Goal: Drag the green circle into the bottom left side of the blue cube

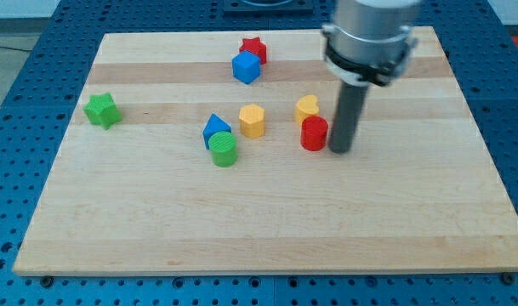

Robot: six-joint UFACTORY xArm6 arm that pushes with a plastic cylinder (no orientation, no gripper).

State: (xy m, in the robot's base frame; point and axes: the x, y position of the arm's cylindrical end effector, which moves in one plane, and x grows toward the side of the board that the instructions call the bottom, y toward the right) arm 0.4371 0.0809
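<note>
Upright on the wooden board [267, 229], my tip [339, 151] is moving just to the view's right of the red cylinder [314, 133], close enough to look as if it is touching, though contact cannot be confirmed. With no jaws to open or shut, the rod is gripping nothing — it is only moving beside that red piece. The green circle [224, 149], a short green cylinder, is lying well to the view's left of the tip at much the same height in the view, pressed against the lower edge of a blue triangular block [215, 129]. Between tip and circle, the red cylinder, a yellow heart-shaped block [307, 107] and a yellow hexagonal block [252, 121] are crowding the direct line. The blue cube [246, 67] is sitting toward the view's top, up and slightly right of the circle, with a red star [254, 48] touching its upper side. A green star [102, 110] is lying apart near the board's left edge. Everything is turning on one relation — the circle is lying to the tip's left while its goal is lying above it, so the tip is probably needing to pass beneath the red cylinder and come up under the circle, steering it past the blue triangle toward the cube's lower left corner.
</note>
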